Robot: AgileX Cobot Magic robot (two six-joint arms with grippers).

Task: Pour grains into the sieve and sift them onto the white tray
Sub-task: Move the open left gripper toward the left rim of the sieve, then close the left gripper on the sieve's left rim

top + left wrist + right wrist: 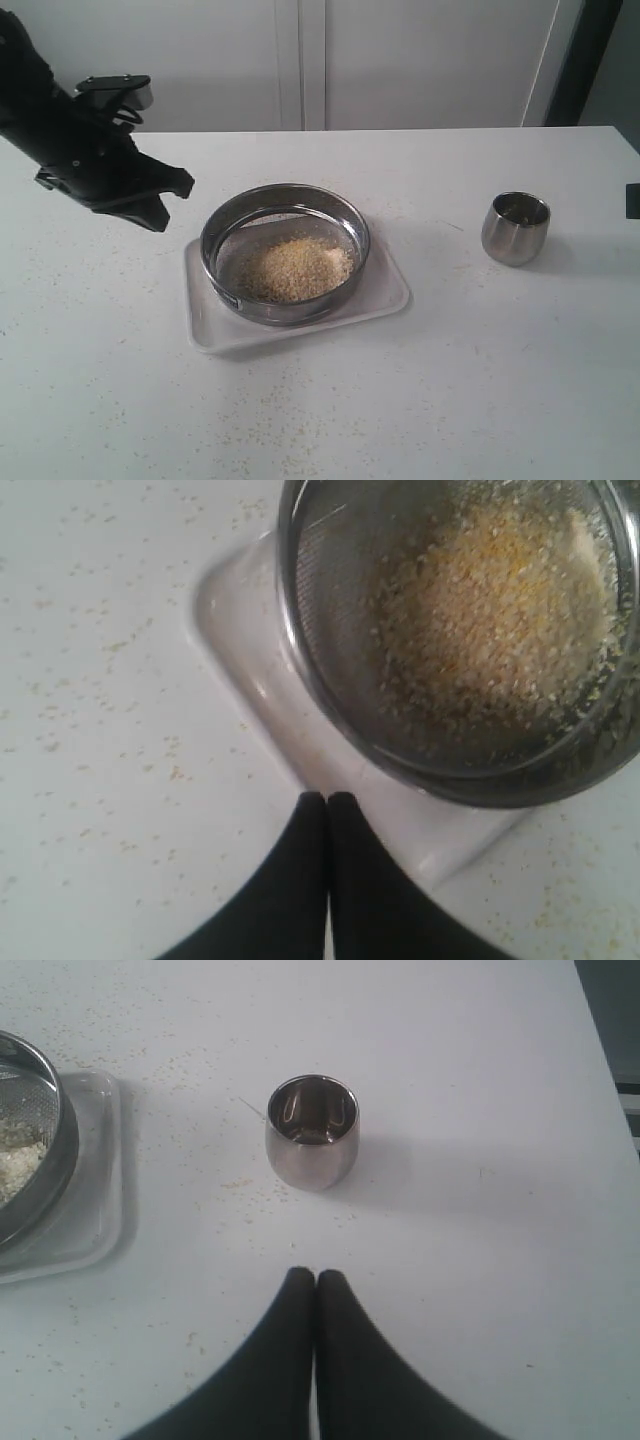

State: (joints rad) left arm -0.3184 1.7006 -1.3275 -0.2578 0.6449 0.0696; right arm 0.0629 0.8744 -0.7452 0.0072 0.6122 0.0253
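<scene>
- One sieve (286, 306) sat on the one white tray (388, 294), near the middle of the table (470, 390).
- A single heap of grains (295, 270) lay on the sieve's mesh, and loose specks were scattered over the table around the tray.
- One small steel cup (515, 232) stood upright, well apart to the tray's right.
- There were two grippers. The left gripper (327, 800) hung by the tray's left side with its fingers pressed together, empty. The right gripper (315, 1278) faced the cup, also closed on nothing.
</scene>
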